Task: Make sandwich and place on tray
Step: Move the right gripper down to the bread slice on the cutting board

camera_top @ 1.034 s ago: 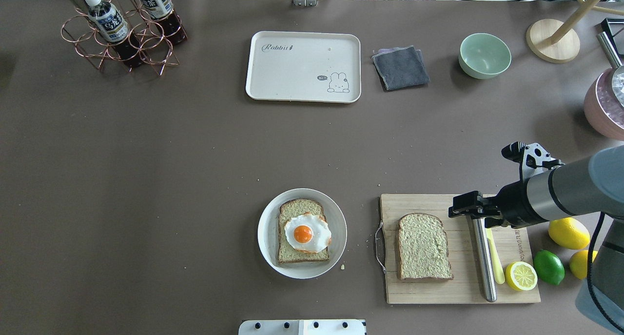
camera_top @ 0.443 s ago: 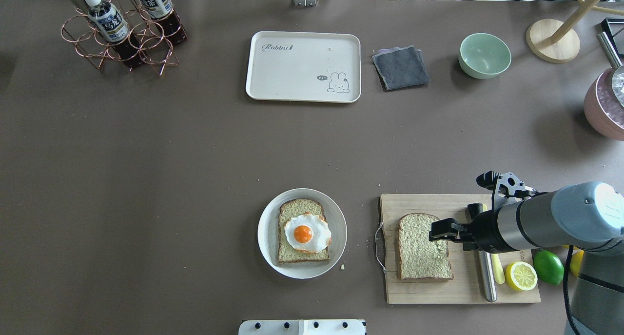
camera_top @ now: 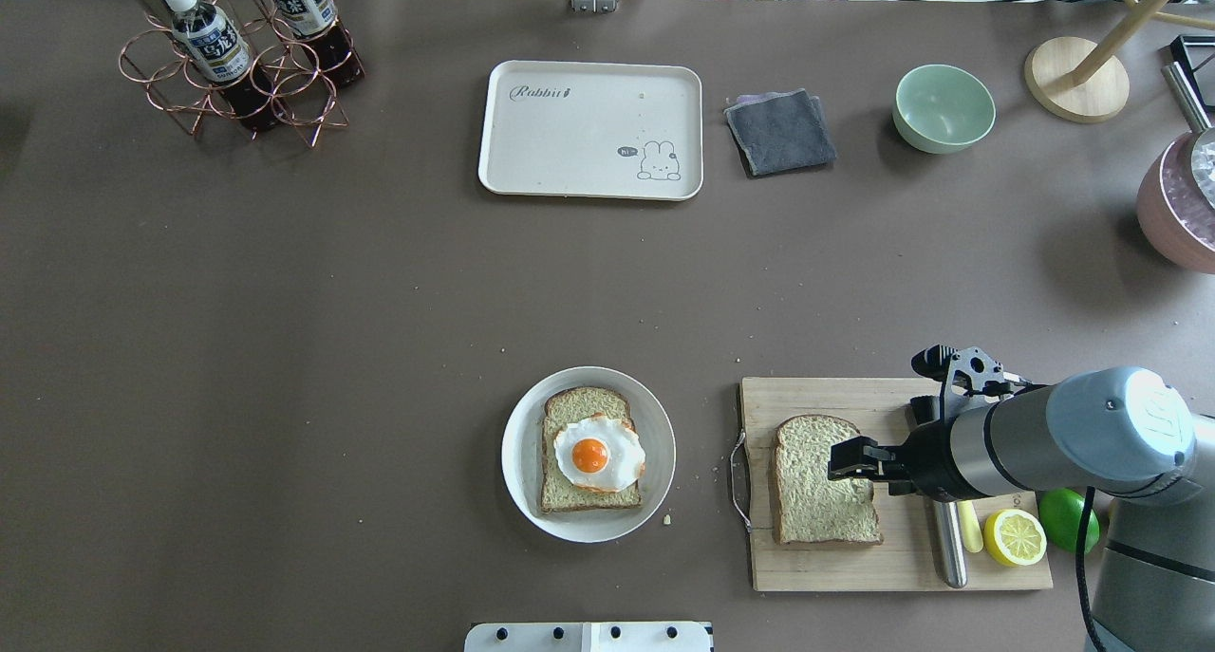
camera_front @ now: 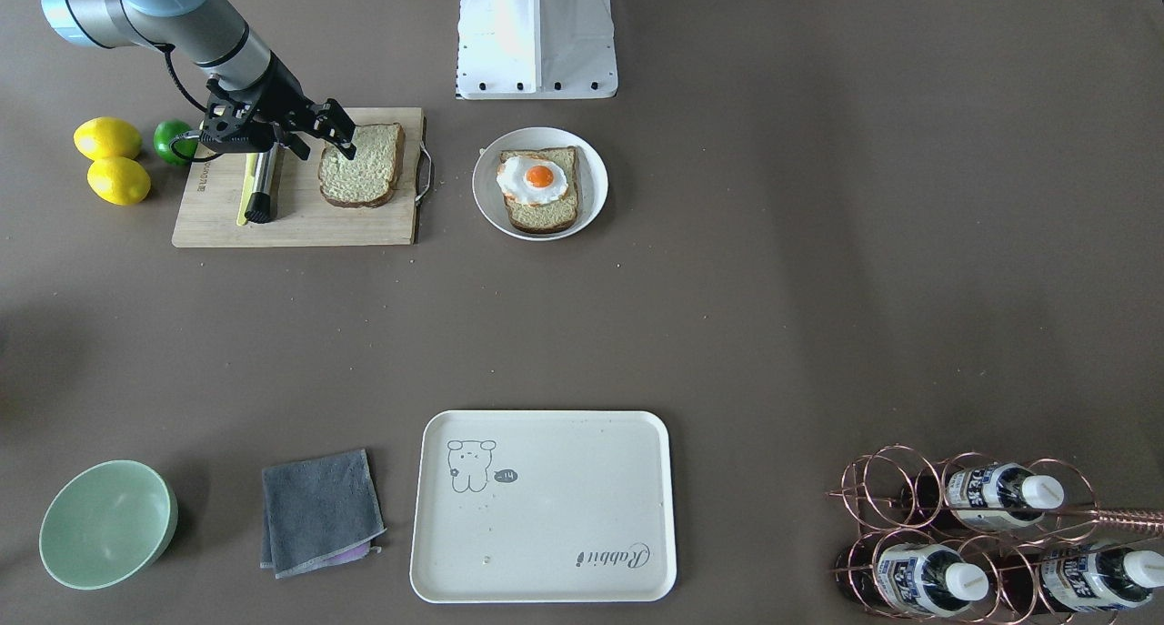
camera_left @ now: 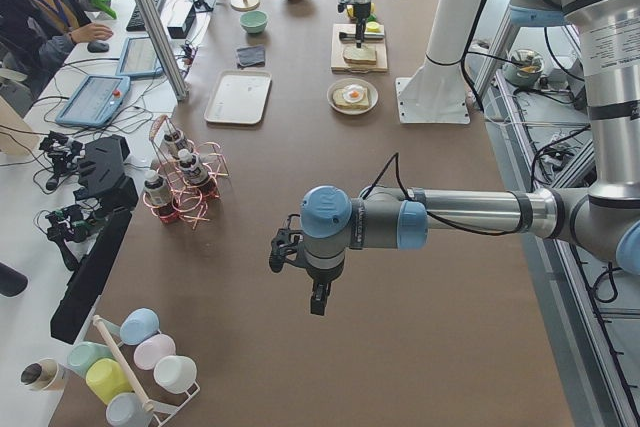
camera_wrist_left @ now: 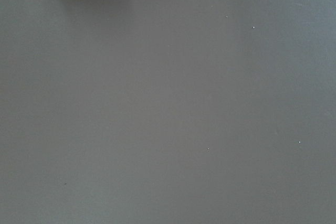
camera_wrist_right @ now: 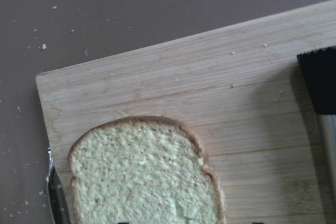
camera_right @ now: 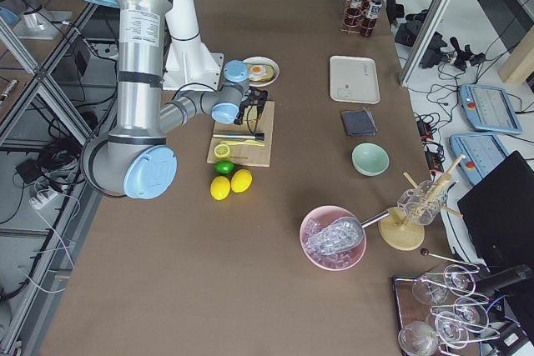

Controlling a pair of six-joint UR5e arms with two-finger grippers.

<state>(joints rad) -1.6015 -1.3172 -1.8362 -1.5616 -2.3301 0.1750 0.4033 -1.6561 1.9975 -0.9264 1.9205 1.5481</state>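
One bread slice (camera_top: 821, 486) lies on the wooden cutting board (camera_top: 854, 568); it also shows in the right wrist view (camera_wrist_right: 144, 177). A second slice with a fried egg (camera_top: 596, 455) on top lies on the round white plate (camera_top: 515, 457). The cream tray (camera_top: 590, 130) stands empty at the table's far side. My right gripper (camera_top: 840, 462) is open and empty, just above the right edge of the board's slice. My left gripper (camera_left: 315, 299) shows only in the exterior left view, far from the food; I cannot tell whether it is open or shut.
A steel-handled muddler (camera_top: 945, 533) lies on the board beside a lemon half (camera_top: 1014, 536). A lime (camera_top: 1068, 519) and lemons (camera_front: 109, 138) lie off the board. A grey cloth (camera_top: 780, 131), green bowl (camera_top: 943, 107), bottle rack (camera_top: 237, 54) and pink bowl (camera_top: 1177, 211) line the far side.
My right gripper has moved leftward and toward the robot's side, from over the board's back right to over the right edge of the bread slice. Nothing else moved.
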